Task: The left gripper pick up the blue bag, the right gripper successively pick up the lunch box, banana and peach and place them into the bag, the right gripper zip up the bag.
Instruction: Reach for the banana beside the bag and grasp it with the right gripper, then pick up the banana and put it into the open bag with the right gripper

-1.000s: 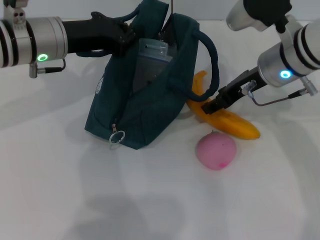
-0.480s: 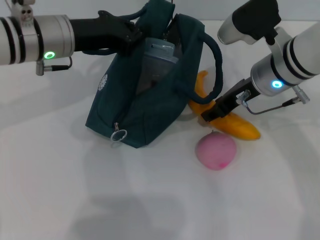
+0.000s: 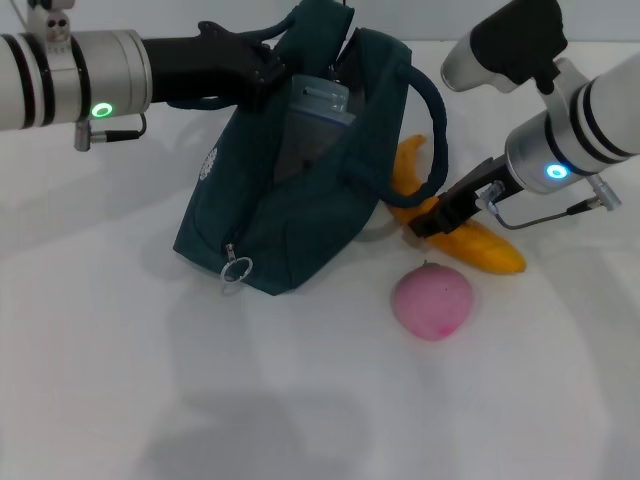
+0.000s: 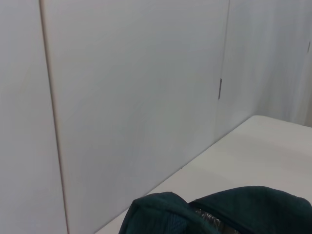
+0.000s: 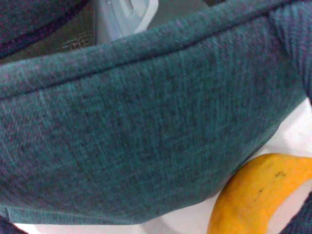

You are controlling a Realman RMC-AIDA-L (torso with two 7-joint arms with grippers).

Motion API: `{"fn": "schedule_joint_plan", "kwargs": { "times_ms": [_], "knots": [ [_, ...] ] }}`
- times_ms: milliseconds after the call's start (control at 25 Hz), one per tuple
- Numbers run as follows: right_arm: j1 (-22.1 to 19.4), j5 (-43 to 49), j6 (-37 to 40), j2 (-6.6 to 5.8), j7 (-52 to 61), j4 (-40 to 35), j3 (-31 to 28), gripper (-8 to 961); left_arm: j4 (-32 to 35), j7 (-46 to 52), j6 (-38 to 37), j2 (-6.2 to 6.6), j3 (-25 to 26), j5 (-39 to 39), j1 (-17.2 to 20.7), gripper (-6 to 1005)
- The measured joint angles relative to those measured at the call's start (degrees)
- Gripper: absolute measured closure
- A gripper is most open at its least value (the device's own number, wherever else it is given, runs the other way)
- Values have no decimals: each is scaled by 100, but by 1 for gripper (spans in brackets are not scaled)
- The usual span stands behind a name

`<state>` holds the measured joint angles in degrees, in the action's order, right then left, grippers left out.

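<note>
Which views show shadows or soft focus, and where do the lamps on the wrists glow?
Head view: soft grey shadows lie on the white table in front of the blue bag; a green light glows on the wrist of the left gripper, a cyan one on the wrist of the right gripper. Right wrist view: the bag cloth and the banana fill the picture at close range, slightly soft. Left wrist view: even light, plain wall.

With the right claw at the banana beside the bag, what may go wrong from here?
1. The right claw meets the banana near its middle, right beside the bag's handle; lifting may snag that loop.
2. The lunch box fills much of the bag opening held by the left claw, so the banana may catch on the rim.
3. The peach lies close and could be knocked.
</note>
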<state>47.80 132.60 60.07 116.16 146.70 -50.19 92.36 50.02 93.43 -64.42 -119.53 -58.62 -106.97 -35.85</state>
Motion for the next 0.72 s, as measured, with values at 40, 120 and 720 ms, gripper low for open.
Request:
{"fn": "schedule_joint_plan", "kwargs": {
  "times_ms": [40, 120, 720],
  "knots": [
    [-48, -1, -5, -4, -6, -37, -10, 492, -1, 0, 1, 1, 0, 0, 5, 963],
    [-160, 2, -8, -17, -18, -154, -32, 509, -1, 0, 1, 1, 0, 0, 5, 963],
    [-2389, -1321, -706, -26, -1343, -2229, -1038, 526, 341, 45, -374, 28, 62, 167, 288, 963]
  ]
}}
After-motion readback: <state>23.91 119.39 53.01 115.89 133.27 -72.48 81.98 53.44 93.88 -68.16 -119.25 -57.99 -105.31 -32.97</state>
